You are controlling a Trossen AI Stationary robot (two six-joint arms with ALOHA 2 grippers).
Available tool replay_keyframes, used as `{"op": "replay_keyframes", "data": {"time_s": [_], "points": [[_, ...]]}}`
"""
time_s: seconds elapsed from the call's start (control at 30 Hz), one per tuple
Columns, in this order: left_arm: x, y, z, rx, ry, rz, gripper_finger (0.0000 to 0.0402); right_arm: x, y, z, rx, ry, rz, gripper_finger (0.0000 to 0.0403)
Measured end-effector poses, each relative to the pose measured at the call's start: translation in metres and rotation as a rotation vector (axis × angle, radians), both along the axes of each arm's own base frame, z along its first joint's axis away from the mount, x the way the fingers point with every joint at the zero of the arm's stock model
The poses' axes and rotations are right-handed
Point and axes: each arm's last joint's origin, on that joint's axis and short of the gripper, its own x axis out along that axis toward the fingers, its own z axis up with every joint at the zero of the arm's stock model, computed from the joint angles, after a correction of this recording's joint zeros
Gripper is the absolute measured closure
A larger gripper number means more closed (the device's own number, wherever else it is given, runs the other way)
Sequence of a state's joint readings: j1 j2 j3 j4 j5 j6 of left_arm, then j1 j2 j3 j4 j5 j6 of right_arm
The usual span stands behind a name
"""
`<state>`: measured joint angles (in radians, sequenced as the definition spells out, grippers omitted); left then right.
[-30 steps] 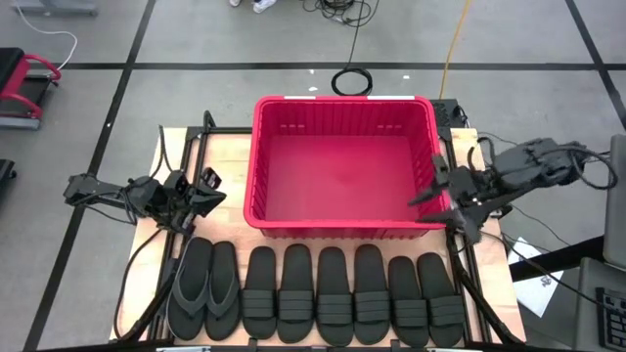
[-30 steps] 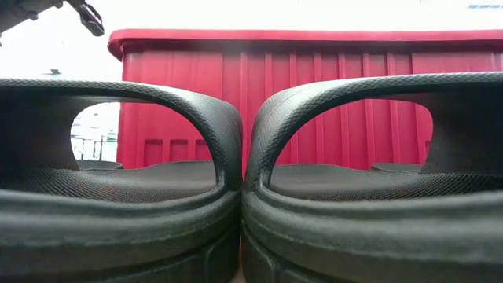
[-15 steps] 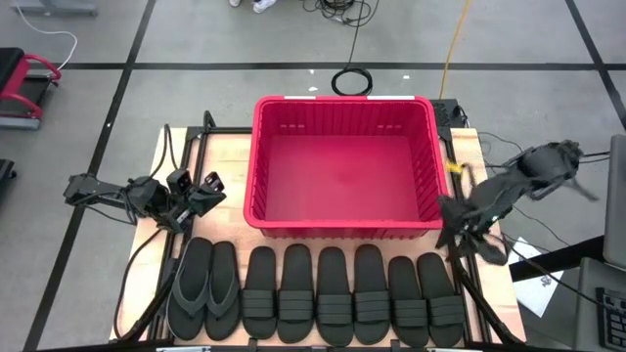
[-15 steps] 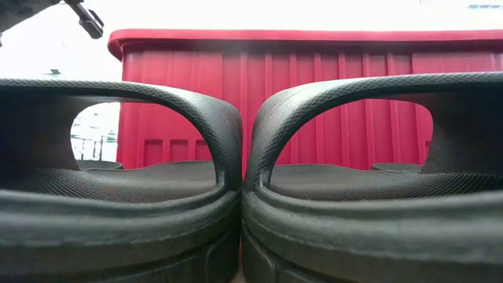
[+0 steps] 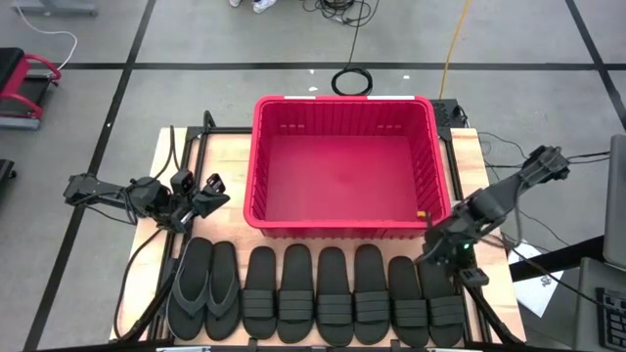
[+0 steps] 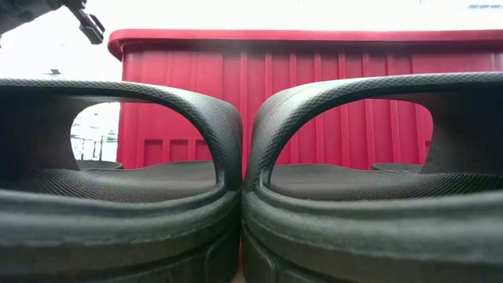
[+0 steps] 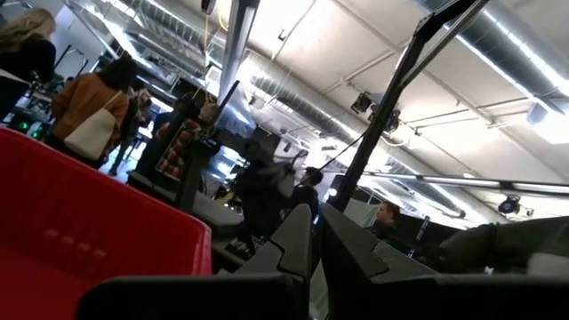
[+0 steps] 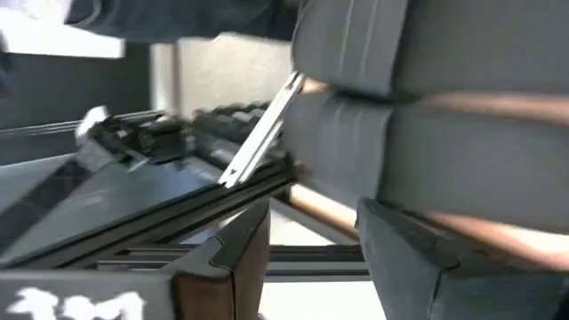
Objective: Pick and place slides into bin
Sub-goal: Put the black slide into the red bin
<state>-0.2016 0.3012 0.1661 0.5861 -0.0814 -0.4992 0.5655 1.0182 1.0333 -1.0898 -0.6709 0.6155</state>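
Right pincer (image 5: 437,250): fingers apart, nothing between them, angled down over the heel end of the outermost strapped slide (image 5: 445,290) at the right end of the row. The gap looks set to straddle an edge or strap, so I judge this is the approach to a first pick. In the right wrist view the two dark fingers show a clear space between them; what lies beyond is too smeared to name.

Just inboard of this pincer sits the near right corner of the bin (image 5: 344,228). It is red with slotted walls and holds nothing. Starting at the slide nearest that corner would keep the carry short.

Running away from the pincer along the counter (image 5: 227,152): the rest of the slides (image 5: 315,293), eight in all, lie side by side, soles down, parallel to the bin's near wall. The two thong flip-flops (image 5: 203,286) are at the far end. None is in the bin yet.

Left pincer (image 5: 205,191): fingers together, holding nothing, waiting beyond the bin's opposite side, just above the flip-flops.
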Motion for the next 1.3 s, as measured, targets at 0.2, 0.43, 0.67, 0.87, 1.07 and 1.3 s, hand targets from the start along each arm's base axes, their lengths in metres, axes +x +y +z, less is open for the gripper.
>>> {"op": "replay_keyframes", "data": {"time_s": [0.2, 0.43, 0.67, 0.87, 1.07, 1.3], "points": [[0.001, 0.000, -0.001, 0.003, 0.013, -0.003, 0.0376, 0.001, 0.009, -0.034, 0.117, 0.017, 0.025, 0.0238], [0.001, 0.000, -0.002, 0.004, 0.023, -0.003, 0.0376, -0.005, 0.018, -0.052, 0.112, 0.021, 0.074, 0.0234], [0.002, 0.000, -0.004, 0.006, 0.040, -0.004, 0.0376, -0.002, 0.020, -0.073, 0.031, -0.123, 0.043, 0.0193], [0.002, 0.000, -0.003, 0.005, 0.039, -0.004, 0.0376, -0.003, 0.018, -0.101, 0.014, -0.130, -0.024, 0.0160], [0.002, 0.000, -0.004, 0.006, 0.040, -0.004, 0.0376, -0.010, 0.017, -0.126, 0.054, -0.082, -0.044, 0.0154], [0.002, 0.000, -0.004, 0.006, 0.041, -0.004, 0.0376, -0.024, 0.025, -0.139, 0.111, 0.000, -0.013, 0.0154]]}}
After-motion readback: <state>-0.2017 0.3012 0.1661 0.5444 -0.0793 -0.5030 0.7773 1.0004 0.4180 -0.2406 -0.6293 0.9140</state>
